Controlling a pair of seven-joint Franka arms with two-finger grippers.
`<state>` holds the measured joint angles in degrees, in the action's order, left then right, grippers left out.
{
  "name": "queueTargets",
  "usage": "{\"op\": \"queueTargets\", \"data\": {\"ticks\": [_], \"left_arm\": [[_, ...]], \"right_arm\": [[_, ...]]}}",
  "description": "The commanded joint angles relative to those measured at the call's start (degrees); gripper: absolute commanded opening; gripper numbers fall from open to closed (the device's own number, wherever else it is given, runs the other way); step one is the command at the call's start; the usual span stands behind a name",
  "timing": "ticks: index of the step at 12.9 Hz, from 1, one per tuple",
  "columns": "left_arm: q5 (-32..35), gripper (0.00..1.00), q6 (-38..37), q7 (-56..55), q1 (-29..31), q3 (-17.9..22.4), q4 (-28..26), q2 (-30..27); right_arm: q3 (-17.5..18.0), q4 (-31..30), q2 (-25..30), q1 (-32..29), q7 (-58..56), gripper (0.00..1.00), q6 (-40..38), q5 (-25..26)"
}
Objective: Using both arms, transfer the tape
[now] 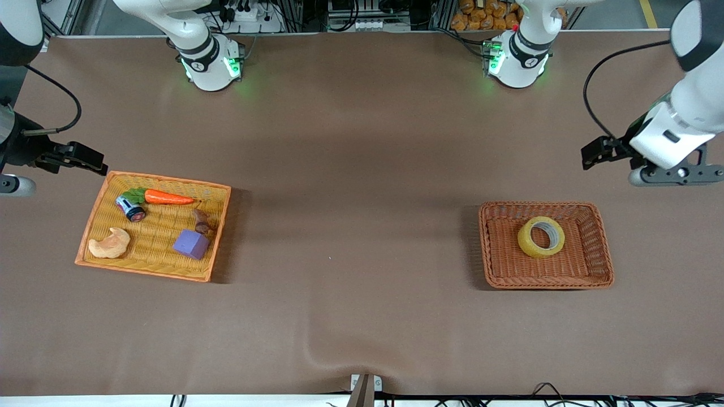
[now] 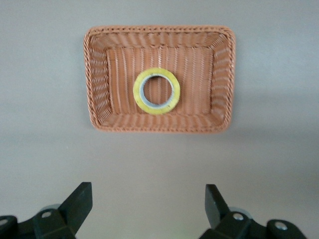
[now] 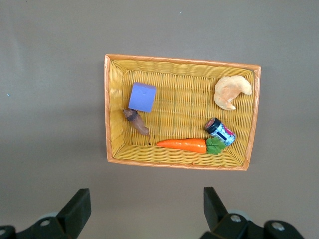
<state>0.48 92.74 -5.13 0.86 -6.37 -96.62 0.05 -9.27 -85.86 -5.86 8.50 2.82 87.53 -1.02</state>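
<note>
The tape (image 1: 541, 236) is a yellowish ring with a grey-white core. It lies flat in a brown wicker basket (image 1: 600, 265) toward the left arm's end of the table, and it also shows in the left wrist view (image 2: 156, 91). My left gripper (image 1: 595, 154) hangs high in the air over bare table beside that basket; in its wrist view (image 2: 148, 194) it is open and empty. My right gripper (image 1: 86, 158) hangs high over the table by the edge of the yellow basket (image 1: 103, 192); in its wrist view (image 3: 147, 196) it is open and empty.
The yellow basket (image 3: 107, 109) at the right arm's end holds a carrot (image 1: 168, 197), a purple cube (image 1: 191, 243), a tan pastry (image 1: 110, 243), a small can (image 1: 130, 208) and a brown piece (image 1: 201, 220). Brown table lies between the two baskets.
</note>
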Motion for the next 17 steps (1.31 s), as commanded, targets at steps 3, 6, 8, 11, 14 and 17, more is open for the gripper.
{"op": "queueTargets", "data": {"ticks": [3, 6, 8, 11, 14, 17], "left_arm": [[-1.36, 1.00, -5.45, 1.44, 0.72, -0.31, 8.01, 0.57], [-1.36, 1.00, -7.31, 4.32, 0.81, 0.22, 9.78, 0.48], [-1.19, 1.00, -8.53, 6.09, -0.06, 0.48, 9.26, 0.48], [-0.93, 1.00, -8.63, 5.48, -2.35, 1.27, 8.20, 0.65], [-0.92, 1.00, -8.19, 5.66, -3.14, 3.03, 8.29, 1.09], [-1.28, 1.00, -7.22, 5.57, -2.44, 2.86, 8.46, 1.97]], "right_arm": [[0.66, 1.40, -0.64, -0.94, 0.34, 1.00, -0.43, -0.74], [0.66, 1.40, -0.64, -0.94, 0.34, 1.00, -0.43, -0.74], [0.66, 1.40, -0.64, -1.20, 0.34, 1.00, -0.43, -0.74], [0.66, 1.31, -0.64, -1.20, 0.26, 1.00, -0.43, -0.74], [0.66, 1.31, -0.64, -1.12, 0.34, 1.00, -0.43, -0.74], [0.66, 1.40, -0.64, -1.12, 0.26, 1.00, -0.43, -0.74]]}}
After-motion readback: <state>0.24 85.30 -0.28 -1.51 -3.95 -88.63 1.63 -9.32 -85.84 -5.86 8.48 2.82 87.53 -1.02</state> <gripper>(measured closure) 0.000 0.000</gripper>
